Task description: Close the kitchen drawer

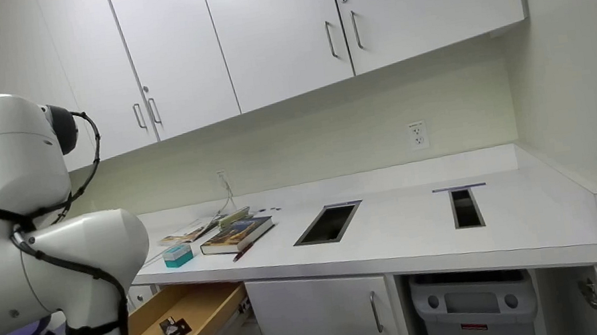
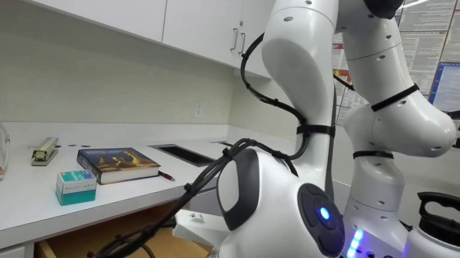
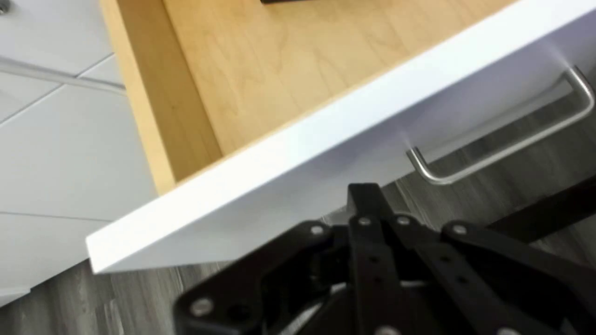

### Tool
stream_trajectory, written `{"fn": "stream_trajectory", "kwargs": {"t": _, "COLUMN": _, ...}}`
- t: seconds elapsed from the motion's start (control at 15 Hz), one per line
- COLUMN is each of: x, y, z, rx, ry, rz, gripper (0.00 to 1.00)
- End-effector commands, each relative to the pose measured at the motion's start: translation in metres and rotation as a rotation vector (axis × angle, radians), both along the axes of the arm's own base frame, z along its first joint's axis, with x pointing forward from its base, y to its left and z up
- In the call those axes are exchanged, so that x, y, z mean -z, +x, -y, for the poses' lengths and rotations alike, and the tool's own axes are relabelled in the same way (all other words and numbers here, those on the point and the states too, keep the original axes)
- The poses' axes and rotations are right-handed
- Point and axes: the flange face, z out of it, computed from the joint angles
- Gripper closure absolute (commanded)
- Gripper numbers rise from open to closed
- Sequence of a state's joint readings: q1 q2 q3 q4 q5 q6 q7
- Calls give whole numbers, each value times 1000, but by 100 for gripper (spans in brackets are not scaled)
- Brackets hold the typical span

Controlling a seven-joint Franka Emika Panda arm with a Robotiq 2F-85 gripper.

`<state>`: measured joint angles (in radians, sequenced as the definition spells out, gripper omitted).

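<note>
Below a white worktop (image 1: 389, 242), the kitchen drawer (image 3: 288, 149) juts open, upper centre in the wrist view; the gripper (image 3: 368, 197), lower centre, fingers together, could skid off if pushing askew.

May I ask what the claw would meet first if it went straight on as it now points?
Most likely the drawer's white front, left of its handle in the wrist view, though depth ahead of the claw is hard to judge.

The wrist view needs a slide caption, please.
Closed tool near the white front and silver bar handle of an open kitchen drawer.
</note>
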<state>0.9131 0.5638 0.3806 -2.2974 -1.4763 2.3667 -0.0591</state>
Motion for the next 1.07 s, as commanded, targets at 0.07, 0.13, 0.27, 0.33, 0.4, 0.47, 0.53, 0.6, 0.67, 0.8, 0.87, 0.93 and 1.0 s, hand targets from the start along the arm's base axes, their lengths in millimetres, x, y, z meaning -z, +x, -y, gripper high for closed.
{"fn": "stream_trajectory", "kwargs": {"t": 0.07, "x": 25, "y": 29, "z": -12, "rx": -29, "ry": -17, "rz": 159, "gripper": 100}}
{"fn": "stream_trajectory", "kwargs": {"t": 0.13, "x": 28, "y": 37, "z": -13, "rx": -42, "ry": -28, "rz": 203, "gripper": 100}}
{"fn": "stream_trajectory", "kwargs": {"t": 0.27, "x": 32, "y": 53, "z": -14, "rx": -69, "ry": -52, "rz": 277, "gripper": 100}}
{"fn": "stream_trajectory", "kwargs": {"t": 0.33, "x": 34, "y": 63, "z": -14, "rx": -77, "ry": -61, "rz": 313, "gripper": 100}}
{"fn": "stream_trajectory", "kwargs": {"t": 0.4, "x": 36, "y": 73, "z": -14, "rx": -83, "ry": -70, "rz": 349, "gripper": 100}}
{"fn": "stream_trajectory", "kwargs": {"t": 0.47, "x": 38, "y": 84, "z": -14, "rx": -87, "ry": -80, "rz": 380, "gripper": 100}}
{"fn": "stream_trajectory", "kwargs": {"t": 0.53, "x": 39, "y": 96, "z": -13, "rx": -91, "ry": -90, "rz": 409, "gripper": 100}}
{"fn": "stream_trajectory", "kwargs": {"t": 0.6, "x": 41, "y": 107, "z": -12, "rx": -93, "ry": -98, "rz": 437, "gripper": 100}}
{"fn": "stream_trajectory", "kwargs": {"t": 0.67, "x": 43, "y": 119, "z": -11, "rx": -92, "ry": -103, "rz": 457, "gripper": 100}}
{"fn": "stream_trajectory", "kwargs": {"t": 0.8, "x": 47, "y": 139, "z": -9, "rx": -88, "ry": -112, "rz": 495, "gripper": 100}}
{"fn": "stream_trajectory", "kwargs": {"t": 0.87, "x": 48, "y": 148, "z": -7, "rx": -87, "ry": -115, "rz": 511, "gripper": 100}}
{"fn": "stream_trajectory", "kwargs": {"t": 0.93, "x": 48, "y": 157, "z": -5, "rx": -85, "ry": -121, "rz": 525, "gripper": 100}}
{"fn": "stream_trajectory", "kwargs": {"t": 1.0, "x": 49, "y": 165, "z": -4, "rx": -84, "ry": -126, "rz": 538, "gripper": 100}}
